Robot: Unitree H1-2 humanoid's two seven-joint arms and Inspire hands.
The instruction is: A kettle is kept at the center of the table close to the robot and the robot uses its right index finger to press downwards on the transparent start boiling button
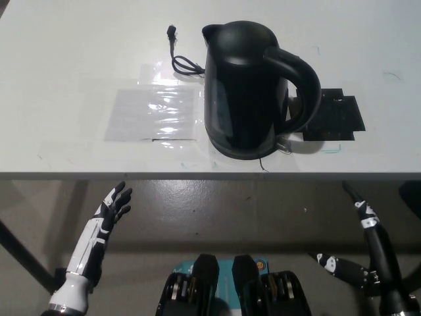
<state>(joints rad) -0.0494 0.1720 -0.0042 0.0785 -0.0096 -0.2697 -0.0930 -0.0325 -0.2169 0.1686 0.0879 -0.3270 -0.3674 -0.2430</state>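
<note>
A lab-like test bench: taped white table [79, 52], bare concrete floor [217, 210].

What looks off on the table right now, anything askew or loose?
Nothing spilled or damaged. The kettle stands upright on the table. Its cord lies loose behind it, plug not in any socket. A clear taped sheet and a black patch flank it.

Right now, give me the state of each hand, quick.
Left hand: open, holding nothing, below the table edge.
Right hand: open, holding nothing, off the kettle.
</note>
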